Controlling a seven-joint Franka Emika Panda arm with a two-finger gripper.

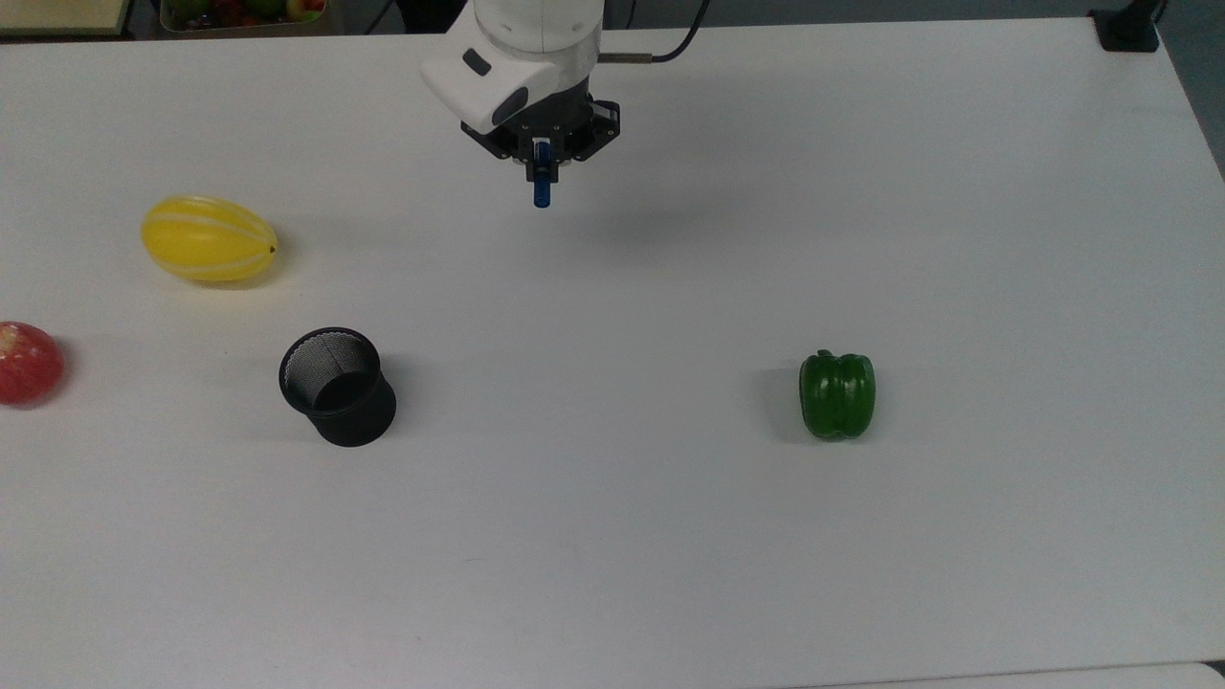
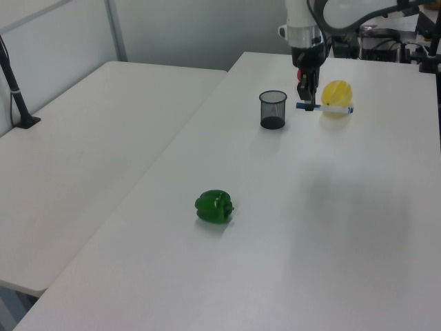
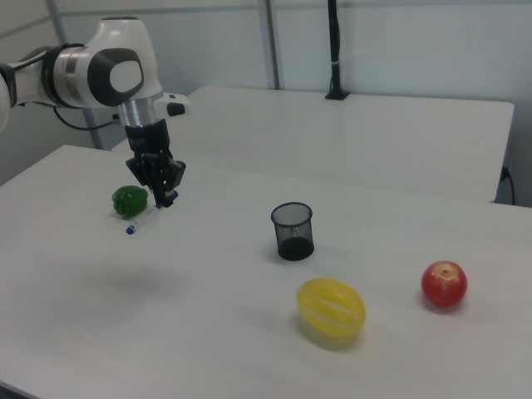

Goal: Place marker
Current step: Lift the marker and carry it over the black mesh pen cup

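My gripper (image 1: pixel 543 163) is shut on the marker (image 1: pixel 542 188) near its blue cap and holds it well above the white table (image 1: pixel 612 536). In the left view the marker (image 2: pixel 329 107) lies level, its white body sticking out to the left view's right of the gripper (image 2: pixel 308 103). The right view has the marker (image 3: pixel 146 219) slanting down to the right view's left from the gripper (image 3: pixel 167 198). A black mesh cup (image 1: pixel 337 385) stands upright and apart from it, also visible as the cup (image 2: pixel 273 109) and the cup (image 3: pixel 293 230).
A green bell pepper (image 1: pixel 837 394) lies on the top view's right. A yellow striped melon (image 1: pixel 209 238) and a red apple (image 1: pixel 29 363) lie on the top view's left. A second table (image 2: pixel 89 138) adjoins in the left view.
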